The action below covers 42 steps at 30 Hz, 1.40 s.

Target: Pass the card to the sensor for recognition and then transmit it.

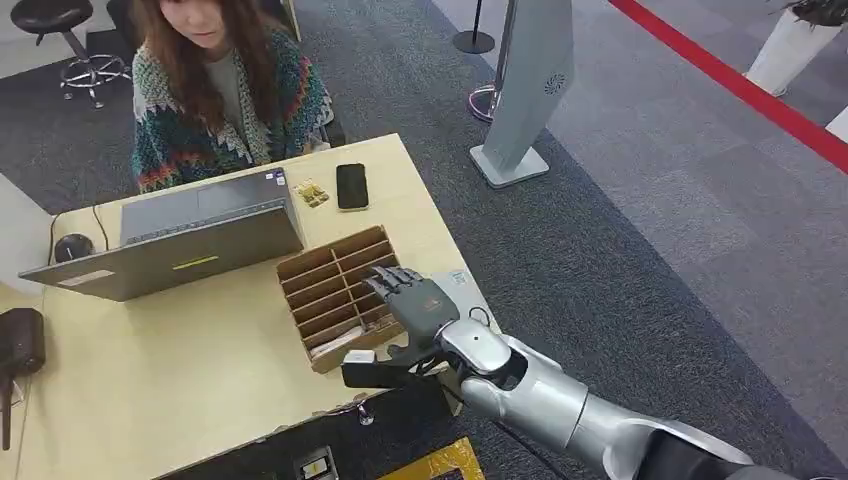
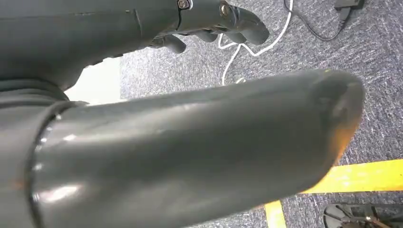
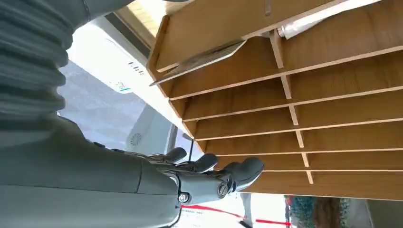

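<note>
Right robot hand (image 1: pixel 413 300): fingers extended and slightly apart, holding nothing, over the right side of the wooden slotted tray (image 1: pixel 322 290) near the surface's (image 1: pixel 180 370) right edge. Card (image 3: pixel 209 56): lying in the tray's nearest slot (partly hidden). Left robot hand (image 2: pixel 214 21): fingers loosely curled, empty, above carpet. Laptop (image 1: pixel 170 240), phone (image 1: pixel 351 186) at the far edge.
</note>
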Available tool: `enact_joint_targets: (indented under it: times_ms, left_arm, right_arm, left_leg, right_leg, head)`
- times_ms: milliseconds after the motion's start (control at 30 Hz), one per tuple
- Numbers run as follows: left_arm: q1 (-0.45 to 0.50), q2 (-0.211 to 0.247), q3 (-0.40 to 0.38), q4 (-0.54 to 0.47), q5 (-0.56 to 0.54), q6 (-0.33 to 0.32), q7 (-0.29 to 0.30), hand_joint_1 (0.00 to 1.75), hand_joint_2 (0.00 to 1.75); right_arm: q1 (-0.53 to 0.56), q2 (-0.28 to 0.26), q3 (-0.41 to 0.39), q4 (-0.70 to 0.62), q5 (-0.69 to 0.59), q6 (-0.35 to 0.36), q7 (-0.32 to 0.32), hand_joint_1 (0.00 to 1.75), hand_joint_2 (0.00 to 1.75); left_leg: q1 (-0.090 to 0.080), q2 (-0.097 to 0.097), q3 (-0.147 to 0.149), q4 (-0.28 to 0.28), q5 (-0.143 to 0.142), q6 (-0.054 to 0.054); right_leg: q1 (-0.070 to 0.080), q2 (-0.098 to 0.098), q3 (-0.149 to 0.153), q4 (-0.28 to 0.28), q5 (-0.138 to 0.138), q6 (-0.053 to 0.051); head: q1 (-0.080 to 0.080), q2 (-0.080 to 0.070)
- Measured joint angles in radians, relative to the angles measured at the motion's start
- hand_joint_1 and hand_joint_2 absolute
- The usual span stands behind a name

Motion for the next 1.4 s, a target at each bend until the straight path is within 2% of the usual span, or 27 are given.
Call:
enact_joint_targets:
  times_ms: [400,433,500,933,1067,1133,1333,1400]
  left_arm:
    - [0.000,0.000,0.000,0.000,0.005,0.000,0.000,0.00,0.00]
    - [0.000,0.000,0.000,0.000,0.005,0.000,0.000,0.00,0.00]
    - [0.000,0.000,0.000,0.000,0.005,0.000,0.000,0.00,0.00]
    - [0.000,0.000,0.000,0.000,0.013,0.000,0.000,0.00,0.00]
    - [0.001,0.000,0.000,0.000,0.015,0.000,0.000,0.00,0.00]
    - [0.001,0.000,0.000,0.000,0.015,0.000,0.000,0.00,0.00]
    - [0.001,0.000,0.000,0.000,0.015,0.003,-0.007,0.00,0.00]
    - [0.001,0.000,0.000,0.000,0.016,0.004,-0.008,0.00,0.00]
  right_arm:
    - [0.000,0.000,0.000,0.017,0.004,0.009,0.015,0.02,1.75]
    - [0.000,0.000,-0.001,0.018,0.004,0.009,0.016,1.27,1.75]
    - [0.000,0.000,-0.001,0.021,0.004,0.009,0.018,1.75,1.75]
    - [0.000,0.000,-0.003,0.025,-0.013,0.006,0.028,1.73,1.75]
    - [0.000,0.000,-0.006,0.025,-0.017,0.002,0.029,1.62,1.75]
    - [0.000,0.000,-0.006,0.026,-0.017,-0.005,0.028,1.52,1.75]
    - [0.000,0.001,-0.006,0.033,-0.017,-0.024,0.028,1.75,1.75]
    - [0.000,0.001,-0.006,0.033,-0.016,-0.028,0.027,1.75,1.75]
  left_leg:
    - [0.000,0.000,0.000,0.000,0.000,0.000]
    - [0.000,0.000,0.000,0.000,0.000,0.000]
    - [0.000,0.000,0.000,0.000,0.000,0.000]
    - [0.000,0.000,0.000,0.000,0.000,0.000]
    - [0.000,0.000,0.000,0.000,0.000,0.000]
    - [0.000,0.000,0.000,0.000,0.000,0.000]
    - [0.000,0.000,0.000,0.000,0.000,0.000]
    - [0.000,0.000,0.000,0.000,0.000,0.000]
  right_leg:
    - [0.000,0.000,0.000,0.000,0.000,0.000]
    - [0.000,0.000,0.000,0.000,0.000,0.000]
    - [0.000,0.000,0.000,0.000,0.000,0.000]
    - [0.000,0.000,0.000,0.000,0.000,0.000]
    - [0.000,0.000,0.000,0.000,0.000,0.000]
    - [0.000,0.000,0.000,0.000,0.000,0.000]
    - [0.000,0.000,0.000,0.000,0.000,0.000]
    - [0.000,0.000,0.000,0.000,0.000,0.000]
  head:
    - [0.000,0.000]
    - [0.000,0.000]
    - [0.000,0.000]
    - [0.000,0.000]
    - [0.000,0.000]
    - [0.000,0.000]
    - [0.000,0.000]
    - [0.000,0.000]
